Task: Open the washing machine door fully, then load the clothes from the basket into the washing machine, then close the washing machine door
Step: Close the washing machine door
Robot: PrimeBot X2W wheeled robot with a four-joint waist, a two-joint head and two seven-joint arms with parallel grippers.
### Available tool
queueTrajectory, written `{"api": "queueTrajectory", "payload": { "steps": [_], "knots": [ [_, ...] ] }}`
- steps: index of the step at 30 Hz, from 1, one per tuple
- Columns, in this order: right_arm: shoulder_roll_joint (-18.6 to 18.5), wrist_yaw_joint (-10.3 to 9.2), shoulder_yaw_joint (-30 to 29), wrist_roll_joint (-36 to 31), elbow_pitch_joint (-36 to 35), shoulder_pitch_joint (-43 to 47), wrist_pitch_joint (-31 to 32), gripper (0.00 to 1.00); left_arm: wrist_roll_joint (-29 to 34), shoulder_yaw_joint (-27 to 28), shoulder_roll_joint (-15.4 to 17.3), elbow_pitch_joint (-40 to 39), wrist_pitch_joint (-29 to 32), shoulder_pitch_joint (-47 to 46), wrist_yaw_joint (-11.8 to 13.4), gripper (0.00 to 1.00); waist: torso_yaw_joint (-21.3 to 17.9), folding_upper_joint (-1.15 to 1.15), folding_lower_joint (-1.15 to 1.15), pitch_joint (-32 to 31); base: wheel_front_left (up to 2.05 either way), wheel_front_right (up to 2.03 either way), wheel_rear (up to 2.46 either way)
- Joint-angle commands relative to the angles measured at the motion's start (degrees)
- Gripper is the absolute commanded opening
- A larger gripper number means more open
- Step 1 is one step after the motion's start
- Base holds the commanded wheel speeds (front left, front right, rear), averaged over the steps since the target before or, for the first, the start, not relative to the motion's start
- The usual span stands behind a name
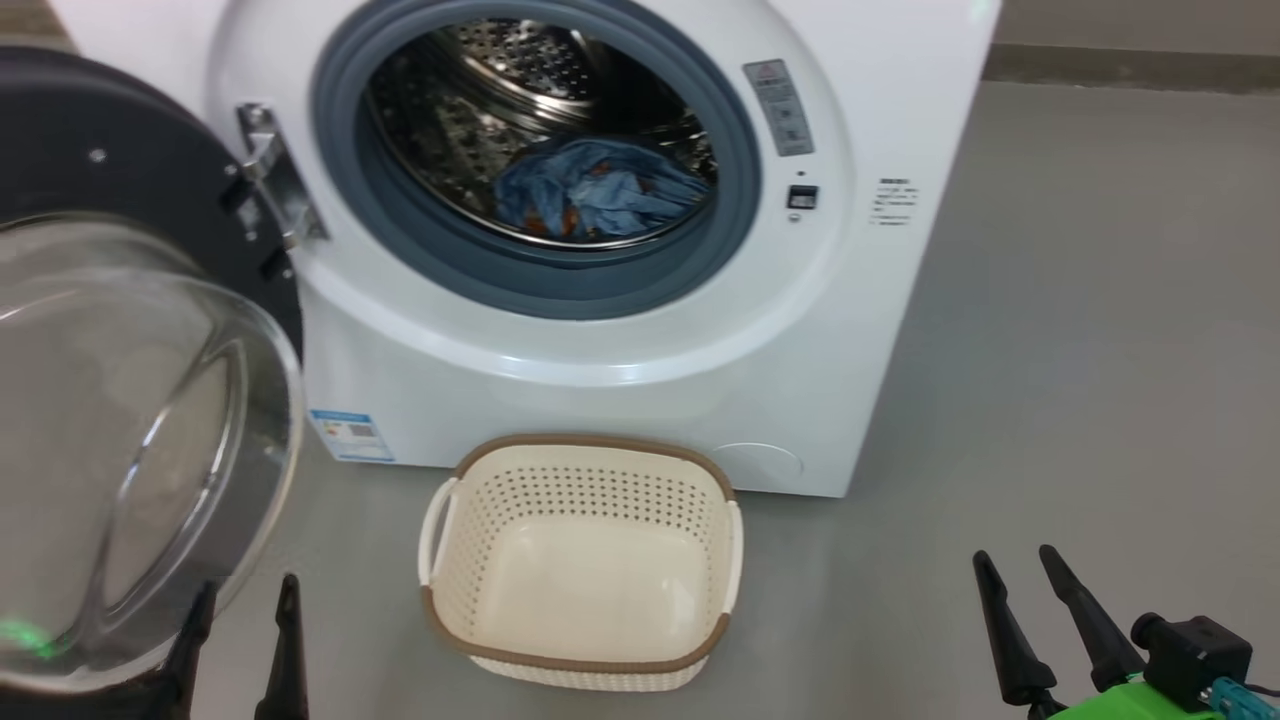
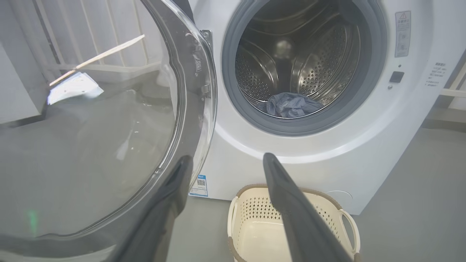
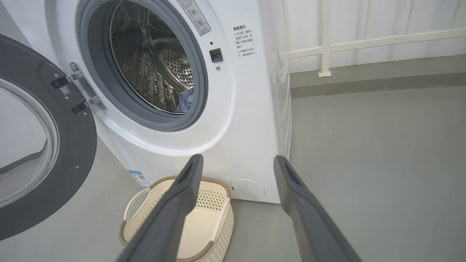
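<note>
Nearest the robot, the left gripper (image 1: 247, 588) stands at the lower left with its two dark fingers spread wide and nothing between them. In the left wrist view one finger lies across the lower edge of the door's glass; contact cannot be confirmed. The right gripper (image 1: 1012, 553) sits at the lower right, fingers likewise spread apart and holding nothing, over the grey floor (image 1: 1060, 340).

Between the grippers and a little further on, the basket (image 1: 585, 441) stands upright on the floor just in front of the washing machine (image 1: 600, 390), its pale inner bottom in plain sight.

To the left, the washing machine door (image 1: 95, 150) is swung wide open on its metal hinge (image 1: 270, 175), the clear glass bowl (image 1: 140, 420) bulging toward the camera.

Behind the basket, the machine front carries a blue label sticker (image 1: 345, 436) at its lower left corner and a round flap (image 1: 762, 462) at its lower right. The grey-blue gasket (image 1: 742, 215) rings the open mouth. The clothes (image 1: 600, 190) lie bunched on the bottom of the steel drum (image 1: 520, 70), toward the front, well apart from both grippers
</note>
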Motion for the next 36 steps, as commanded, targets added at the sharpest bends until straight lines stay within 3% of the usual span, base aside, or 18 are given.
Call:
{"api": "queueTrajectory", "payload": {
  "steps": [1,24,36],
  "knots": [
    [-1.1,0.09,2.1,0.8,-1.1,-2.5,-0.3,1.0,-0.7,2.4,0.4,-1.9,-0.3,0.0,-0.1,1.0,3.5,0.0,0.0,-0.3,0.0,0.0,0.0],
    [-2.1,0.09,10.0,0.8,1.6,-7.5,-0.3,1.0,-4.4,2.1,0.3,-2.9,-0.3,1.6,2.5,1.0,20.8,0.0,0.0,-0.3,0.0,0.0,0.0],
    [-2.8,0.09,14.7,2.0,3.3,-11.2,-0.3,1.0,-6.3,3.6,0.3,-5.0,-0.3,3.6,4.4,1.0,21.7,0.0,0.0,0.1,0.0,0.0,0.0]
  ]
}}
